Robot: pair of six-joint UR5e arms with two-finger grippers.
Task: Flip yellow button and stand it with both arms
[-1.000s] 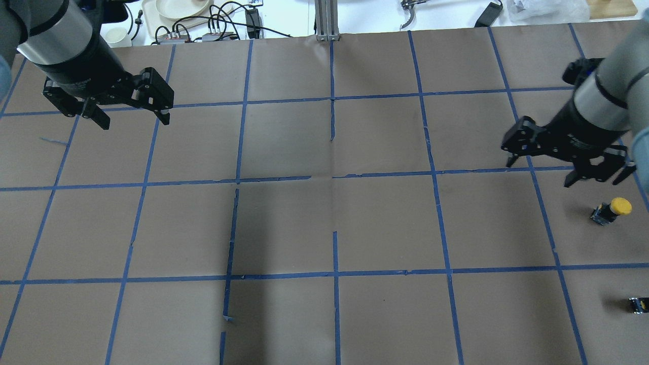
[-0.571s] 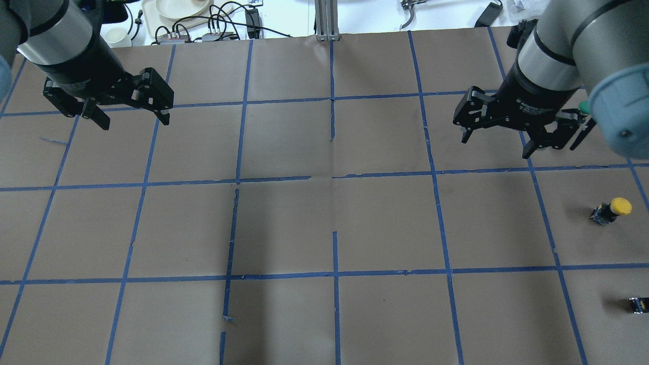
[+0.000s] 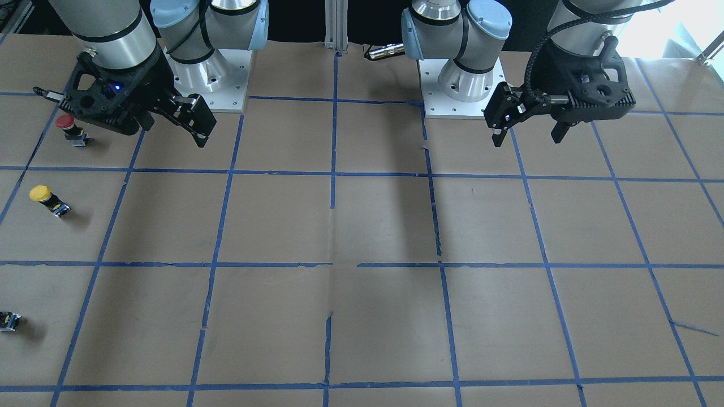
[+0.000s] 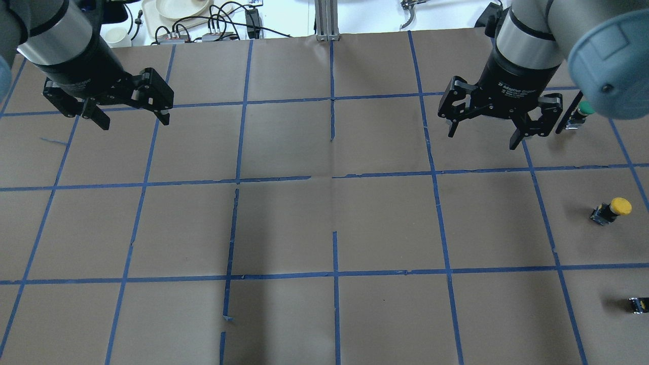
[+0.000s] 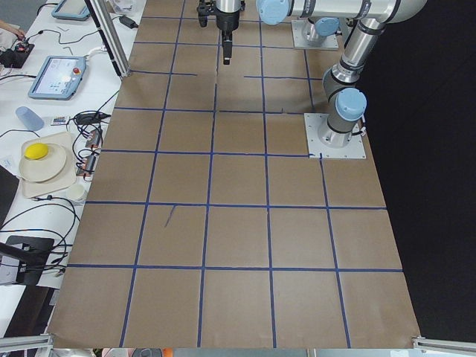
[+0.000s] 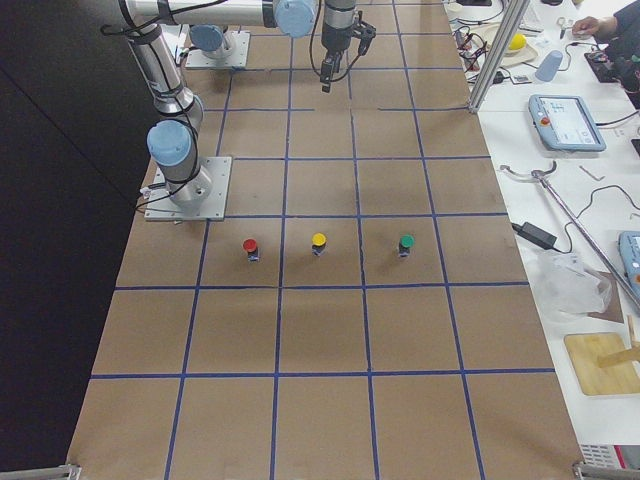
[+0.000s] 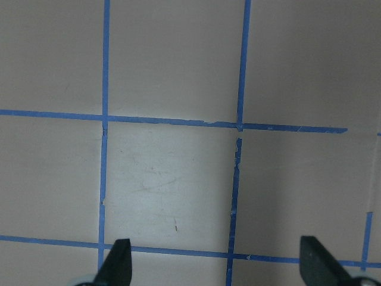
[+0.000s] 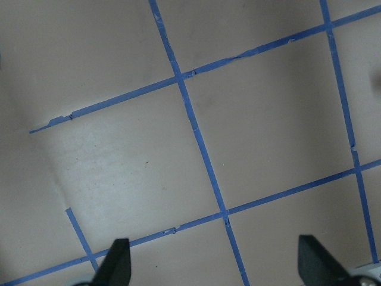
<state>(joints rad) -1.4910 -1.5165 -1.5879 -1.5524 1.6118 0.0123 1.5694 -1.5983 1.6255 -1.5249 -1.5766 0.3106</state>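
Note:
The yellow button (image 4: pixel 613 209) rests on the brown gridded table near its right edge. It seems to stand cap up on its dark block. It also shows in the front view (image 3: pixel 48 199) and the right-side view (image 6: pixel 319 243). My right gripper (image 4: pixel 481 138) is open and empty. It hangs high over the table, about one square left of the button and farther back. It is at the front view's left (image 3: pixel 172 127); the right wrist view (image 8: pixel 215 262) shows only bare paper between its fingertips. My left gripper (image 4: pixel 135 121) is open and empty at the far left, also seen in the front view (image 3: pixel 527 138) and in its wrist view (image 7: pixel 217 265).
A red-capped button (image 3: pixel 70 129) and a green-capped button (image 4: pixel 580 112) flank the yellow one in a row. A tiny dark block with a yellow speck (image 4: pixel 639 304) lies near the right edge. Cables and dishes (image 4: pixel 182 12) sit beyond the table's far edge.
My right arm has swung from just beside the yellow button to the left and toward the table's far side, uncovering the green button. The left arm and the yellow button have not moved.

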